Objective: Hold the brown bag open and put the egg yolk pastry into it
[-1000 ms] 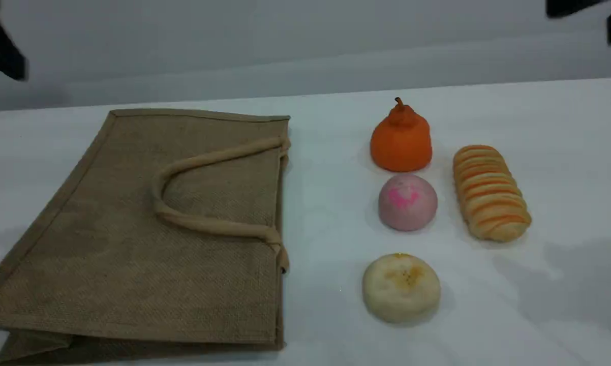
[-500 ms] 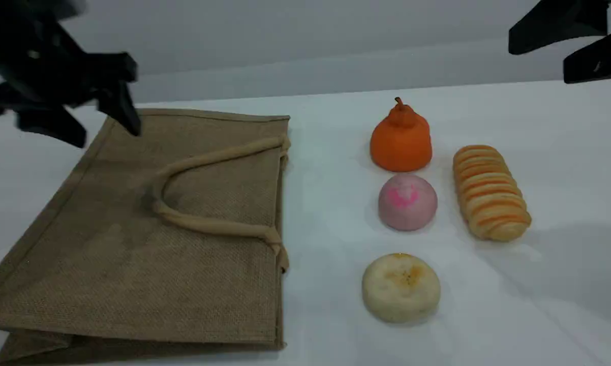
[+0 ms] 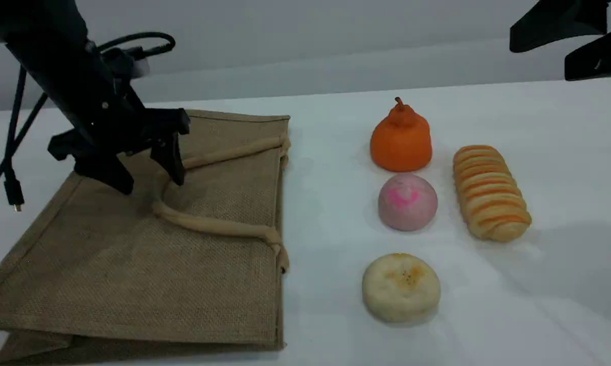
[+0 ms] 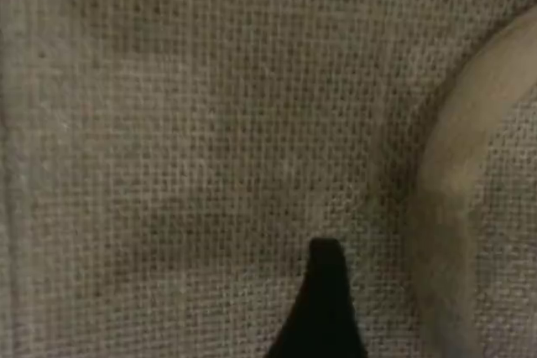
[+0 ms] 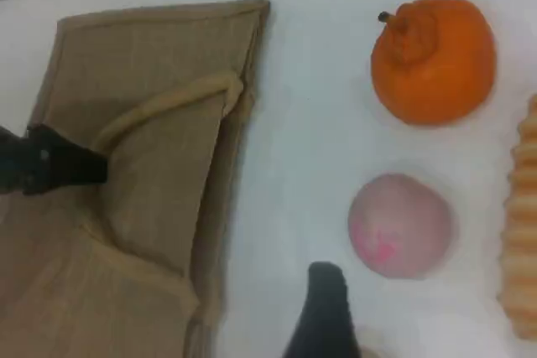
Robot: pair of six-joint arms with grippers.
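Observation:
The brown bag (image 3: 132, 254) lies flat on the left of the white table, its mouth edge facing right. One beige loop handle (image 3: 209, 226) lies across its top face. My left gripper (image 3: 152, 185) hovers open just over the bag's far part, by the bend of the handle. In the left wrist view the coarse weave (image 4: 185, 140) fills the frame, with the handle (image 4: 461, 207) at the right. The egg yolk pastry (image 3: 401, 287) sits alone near the front, right of the bag. My right gripper (image 3: 539, 61) hangs open, high at the far right corner, holding nothing.
An orange pear-shaped fruit (image 3: 401, 140), a pink dome bun (image 3: 407, 202) and a long orange-striped bread (image 3: 490, 192) stand behind the pastry. The right wrist view shows the bag (image 5: 143, 165), the fruit (image 5: 432, 60) and the pink bun (image 5: 401, 225). A black cable (image 3: 10, 152) hangs from the left arm.
My left arm has swung in from the top left and come down over the bag's far part. The right gripper entered at the top right, then held still.

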